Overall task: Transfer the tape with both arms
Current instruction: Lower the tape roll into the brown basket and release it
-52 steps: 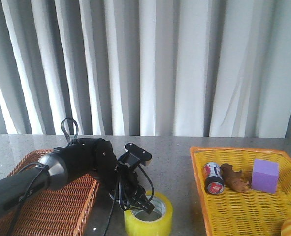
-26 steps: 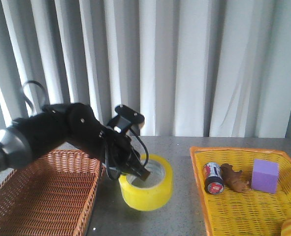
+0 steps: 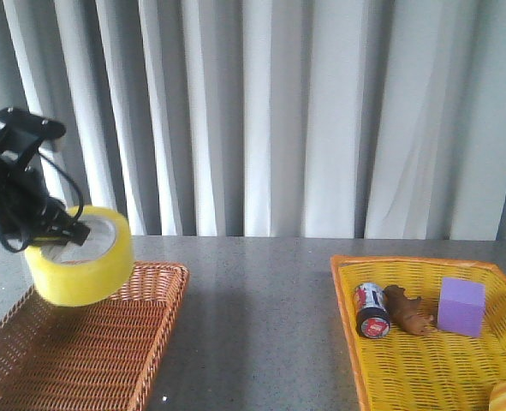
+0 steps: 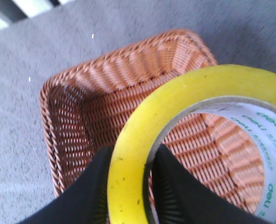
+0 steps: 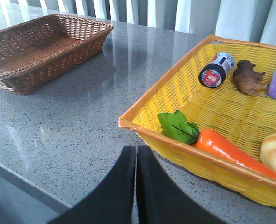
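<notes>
The grey table [image 3: 261, 325] lies open across the frame's middle, between the brown basket [image 3: 107, 342] at lower left and the yellow basket [image 3: 424, 368] at lower right. The tape [image 3: 80, 267] hangs over the brown basket's left part.

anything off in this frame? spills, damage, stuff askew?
Nothing stands out. The left gripper holds the tape by its wall, tilted, in the air above the brown basket. The can lies on its side in the yellow basket, not spilled.
</notes>
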You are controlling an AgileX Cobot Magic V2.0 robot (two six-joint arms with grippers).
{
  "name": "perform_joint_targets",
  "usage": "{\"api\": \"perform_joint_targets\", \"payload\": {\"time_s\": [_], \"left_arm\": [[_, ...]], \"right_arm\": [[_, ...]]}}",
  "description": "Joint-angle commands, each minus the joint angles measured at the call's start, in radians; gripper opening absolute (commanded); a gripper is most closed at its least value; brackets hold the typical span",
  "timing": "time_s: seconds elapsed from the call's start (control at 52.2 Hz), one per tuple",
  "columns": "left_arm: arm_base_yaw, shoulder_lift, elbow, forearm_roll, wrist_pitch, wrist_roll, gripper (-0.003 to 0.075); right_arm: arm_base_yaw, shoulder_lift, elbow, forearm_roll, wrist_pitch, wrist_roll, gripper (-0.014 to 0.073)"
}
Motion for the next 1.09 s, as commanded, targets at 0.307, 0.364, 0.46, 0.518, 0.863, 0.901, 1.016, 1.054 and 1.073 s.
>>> {"api": "perform_joint_targets", "payload": {"time_s": [0.307, 0.364, 0.46, 0.518, 0.863, 0.901, 1.016, 1.054, 1.073], "left_arm": [[0.039, 0.052, 0.254, -0.036, -0.259, -0.012, -0.0007], [0.039, 0.066, 0.254, -0.036, -0.259, -0.012, -0.0007], [0.039, 0.082, 0.254, -0.036, -0.256, -0.012, -0.0006], [0.039, 0.091, 0.253, -0.036, -0.252, -0.012, -0.0003], [0.039, 0.092, 0.253, -0.036, -0.208, -0.02, 0.0186], [0.039, 0.091, 0.253, -0.036, -0.203, -0.02, 0.0221], [0.039, 0.088, 0.253, -0.036, -0.188, -0.02, 0.0321], [0.039, 0.082, 0.25, -0.036, -0.179, -0.02, 0.0349], [0.039, 0.08, 0.25, -0.036, -0.177, -0.02, 0.0356]], "right_arm": [[-0.005, 0.021, -0.025, 0.077, -0.066, 0.0, -0.0005], [-0.005, 0.021, -0.025, 0.077, -0.066, 0.0, -0.0005], [-0.005, 0.021, -0.025, 0.077, -0.065, 0.0, -0.0005], [-0.005, 0.021, -0.025, 0.077, -0.065, 0.0, -0.0005], [-0.005, 0.021, -0.025, 0.077, -0.059, 0.0, -0.0005], [-0.005, 0.021, -0.025, 0.077, -0.059, 0.0, -0.0005], [-0.005, 0.021, -0.025, 0.077, -0.059, 0.0, -0.0005], [-0.005, 0.021, -0.025, 0.077, -0.059, 0.0, -0.0005], [-0.005, 0.021, -0.025, 0.077, -0.059, 0.0, -0.0005]]}}
